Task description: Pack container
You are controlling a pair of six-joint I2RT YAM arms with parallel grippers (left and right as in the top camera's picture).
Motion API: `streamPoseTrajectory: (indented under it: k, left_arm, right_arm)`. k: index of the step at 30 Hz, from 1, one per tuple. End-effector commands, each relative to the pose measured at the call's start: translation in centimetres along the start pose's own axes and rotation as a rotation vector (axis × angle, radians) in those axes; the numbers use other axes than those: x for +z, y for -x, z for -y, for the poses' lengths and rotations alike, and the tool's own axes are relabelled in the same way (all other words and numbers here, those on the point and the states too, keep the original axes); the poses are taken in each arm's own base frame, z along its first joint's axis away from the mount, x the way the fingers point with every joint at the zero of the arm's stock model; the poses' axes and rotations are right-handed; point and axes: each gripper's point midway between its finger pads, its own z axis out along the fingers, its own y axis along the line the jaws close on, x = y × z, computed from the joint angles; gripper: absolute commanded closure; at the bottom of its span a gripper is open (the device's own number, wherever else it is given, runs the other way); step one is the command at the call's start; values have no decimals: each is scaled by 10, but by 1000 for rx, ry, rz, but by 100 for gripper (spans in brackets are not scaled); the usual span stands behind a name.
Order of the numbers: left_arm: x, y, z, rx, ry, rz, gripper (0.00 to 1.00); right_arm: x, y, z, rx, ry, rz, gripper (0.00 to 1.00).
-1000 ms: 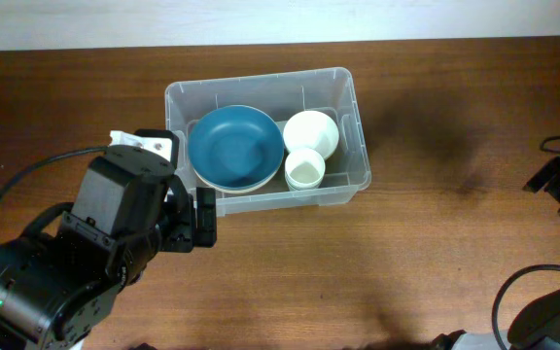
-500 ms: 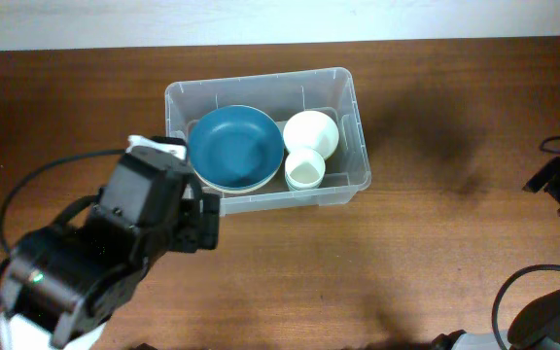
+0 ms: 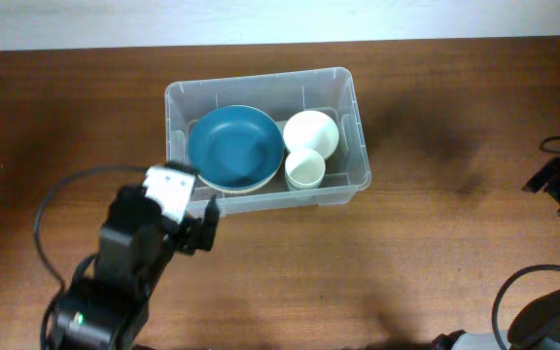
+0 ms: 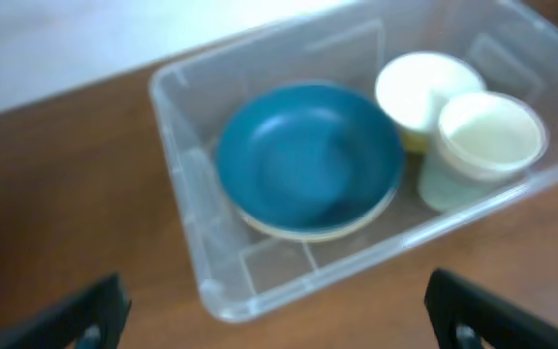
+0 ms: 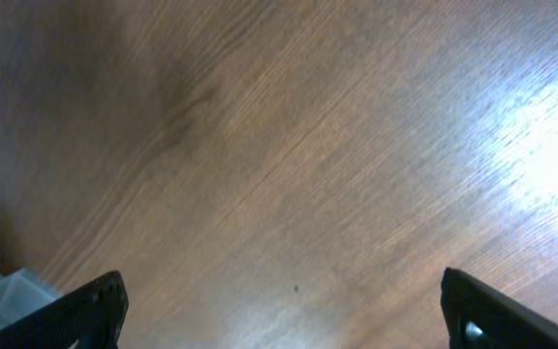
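Overhead, one clear container (image 3: 261, 89), one blue bowl (image 3: 235, 146), two white cups (image 3: 310, 131)

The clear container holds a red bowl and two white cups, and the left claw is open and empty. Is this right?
Not quite: the bowl is blue, not red, as the overhead view shows. The rest stands: the container holds it with two white cups, and the left claw is open and empty.

even overhead light, soft blur in left wrist view, glare on table (image 5: 541, 136)
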Motion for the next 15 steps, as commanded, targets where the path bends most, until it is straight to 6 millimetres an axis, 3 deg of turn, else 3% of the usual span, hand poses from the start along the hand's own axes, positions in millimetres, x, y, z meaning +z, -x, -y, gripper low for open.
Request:
streamPoseTrajectory:
  k: [1,6,15]
  left_arm:
    - [-2,-32,-9,-1,12,54,0]
    - [-8,-53,-22,-31,85,199,0]
    - [-5,-64,-38,-61,182,468,0]
  right_arm:
    - [-5,0,0,-4,4,18,1]
    - [-5,0,0,-4,4,18,1]
    - [-5,0,0,-4,4,18,1]
